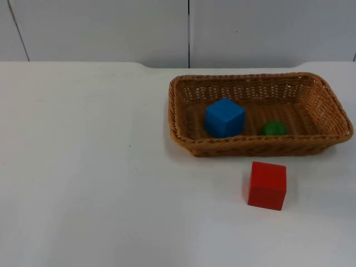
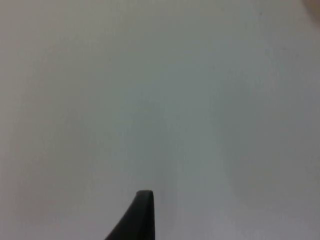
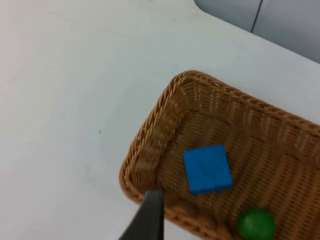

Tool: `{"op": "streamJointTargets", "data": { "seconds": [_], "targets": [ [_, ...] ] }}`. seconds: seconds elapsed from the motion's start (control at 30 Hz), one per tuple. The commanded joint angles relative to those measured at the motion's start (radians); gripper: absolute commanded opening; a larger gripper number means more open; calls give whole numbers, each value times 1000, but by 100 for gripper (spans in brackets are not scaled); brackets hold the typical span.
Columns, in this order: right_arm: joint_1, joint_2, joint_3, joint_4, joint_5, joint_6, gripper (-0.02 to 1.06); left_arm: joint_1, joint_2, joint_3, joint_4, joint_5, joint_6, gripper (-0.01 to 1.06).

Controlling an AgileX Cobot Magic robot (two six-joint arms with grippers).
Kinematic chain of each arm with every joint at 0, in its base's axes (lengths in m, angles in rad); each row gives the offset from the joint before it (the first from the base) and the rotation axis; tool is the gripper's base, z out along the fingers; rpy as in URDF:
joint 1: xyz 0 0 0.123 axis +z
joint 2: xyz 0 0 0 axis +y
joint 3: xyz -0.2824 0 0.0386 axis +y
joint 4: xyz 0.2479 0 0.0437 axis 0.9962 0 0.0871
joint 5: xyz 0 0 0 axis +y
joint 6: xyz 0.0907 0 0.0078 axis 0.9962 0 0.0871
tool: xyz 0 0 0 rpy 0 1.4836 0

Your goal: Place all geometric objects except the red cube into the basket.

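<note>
Basket (image 1: 183,119) holds blue cube (image 1: 224,117) & green ball (image 1: 273,128); red cube (image 1: 267,185) outside.

Looks like a robotics lab bench: plain white table top (image 1: 83,167) ending at a grey panelled partition wall (image 1: 111,28), no household clutter. Test props only: wicker basket (image 1: 181,136) ahead of the right gripper's fingertip (image 3: 152,210), coloured foam blocks like the red cube (image 1: 267,185).

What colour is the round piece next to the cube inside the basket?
Green. The round piece shows best in the right wrist view, beside the blue cube in the basket.
</note>
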Motion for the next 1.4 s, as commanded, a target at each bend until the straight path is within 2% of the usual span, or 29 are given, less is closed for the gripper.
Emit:
{"op": "streamJointTargets", "data": {
  "seconds": [0.0, 0.2, 0.23, 0.33, 0.5, 0.73, 0.8, 0.83, 0.97, 1.03, 1.37],
  "targets": [
    [6, -81, 52, -3, -17, -9, 85, 3, -48, -5, -13, -17, 16, 105],
    [6, -327, 254, 7, -29, -7, 85, 3, -198, -5, -60, 7, 23, 105],
    [6, -327, 254, 7, -29, -7, 85, 3, -198, -5, -60, 7, 23, 105],
    [6, -473, 362, 28, -25, -7, 85, 3, -294, -5, -131, 37, 23, 105],
    [6, -673, 493, 28, -18, -7, 85, 3, -419, -5, -225, 73, 120, 105],
    [6, -961, 647, 14, -7, -7, 85, 3, -581, -10, -232, 90, 148, 105],
    [6, -1056, 687, 14, 20, -7, 85, 3, -581, -33, -202, 150, 150, 105],
    [6, -1094, 701, 14, 39, -7, 85, 3, -581, -41, -170, 180, 150, 105],
    [6, -1208, 725, -7, 108, -7, 85, 3, -581, -41, -70, 214, 146, 105],
    [6, -1281, 737, -10, 147, -7, 85, 3, -581, -39, -28, 236, 98, 105],
    [6, -1519, 781, -10, 232, -5, 85, 3, -581, -22, -14, 234, 17, 105]
  ]
}}
